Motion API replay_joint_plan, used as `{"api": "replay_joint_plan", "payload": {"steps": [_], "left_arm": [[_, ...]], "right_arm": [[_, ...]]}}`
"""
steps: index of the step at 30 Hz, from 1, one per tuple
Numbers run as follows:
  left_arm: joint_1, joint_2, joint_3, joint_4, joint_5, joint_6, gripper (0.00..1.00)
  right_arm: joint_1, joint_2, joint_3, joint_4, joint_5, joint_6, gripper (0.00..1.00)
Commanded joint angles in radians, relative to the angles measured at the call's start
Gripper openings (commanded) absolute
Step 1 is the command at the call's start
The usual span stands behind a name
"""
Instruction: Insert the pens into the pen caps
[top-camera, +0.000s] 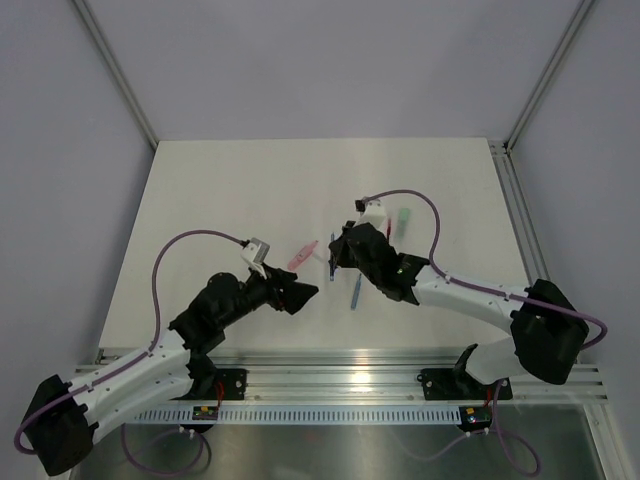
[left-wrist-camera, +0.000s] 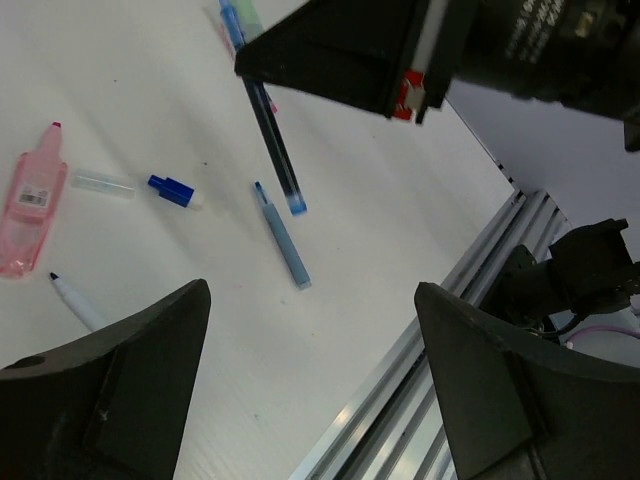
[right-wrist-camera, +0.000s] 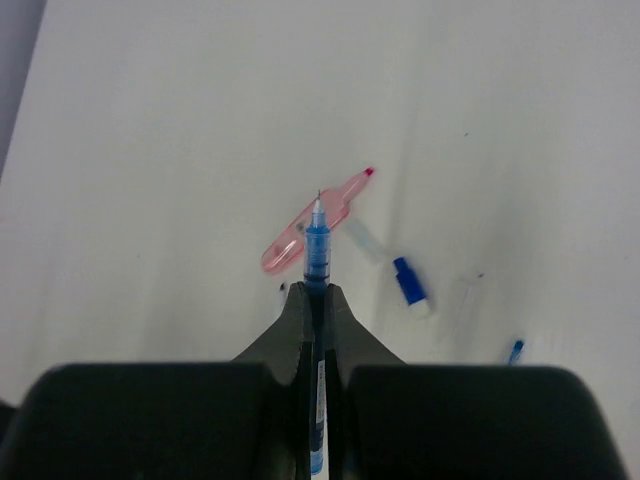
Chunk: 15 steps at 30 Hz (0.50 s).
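Dark blue pen (right-wrist-camera: 317, 250): clenched in right claw (right-wrist-camera: 317, 296), tip forward, above the desk (top-camera: 200, 200). Pale pink highlighter (left-wrist-camera: 30, 200) lies flat, near. Left claw (left-wrist-camera: 310, 350) released, empty. Judgement: grasp cap by closed end, align axes, then push slowly.

A plain white desk (top-camera: 200, 200) carried a scatter of small writing pieces. Just ahead of the left gripper (left-wrist-camera: 310, 300) lay a light blue pen (left-wrist-camera: 282, 236). Farther out from that gripper sat a short dark blue piece (left-wrist-camera: 175, 191), a clear tube (left-wrist-camera: 102, 183) just beside it, and a pale pink highlighter (left-wrist-camera: 30, 200). A white pen with a dark tip (left-wrist-camera: 78, 300) lay near one finger. A mint green cap (top-camera: 403, 217) lay off to the right of the right gripper (top-camera: 335, 252). A metal rail (top-camera: 350, 362) edged the desk behind both grippers.
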<state>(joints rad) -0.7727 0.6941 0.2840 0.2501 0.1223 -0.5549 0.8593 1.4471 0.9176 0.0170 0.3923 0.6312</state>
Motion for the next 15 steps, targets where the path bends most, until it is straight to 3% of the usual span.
{"api": "replay_joint_plan", "payload": {"steps": [1, 9, 15], "left_arm": [[0.003, 0.024, -0.006, 0.115, 0.066, -0.022, 0.86], [0.007, 0.045, -0.012, 0.15, 0.083, -0.04, 0.74], [0.021, 0.1, -0.014, 0.195, 0.14, -0.065, 0.65]], "right_arm": [[0.046, -0.103, -0.118, 0.173, -0.012, 0.111, 0.0], [0.158, -0.232, -0.221, 0.29, 0.006, 0.133, 0.0], [0.201, -0.241, -0.246, 0.377, 0.002, 0.121, 0.0]]}}
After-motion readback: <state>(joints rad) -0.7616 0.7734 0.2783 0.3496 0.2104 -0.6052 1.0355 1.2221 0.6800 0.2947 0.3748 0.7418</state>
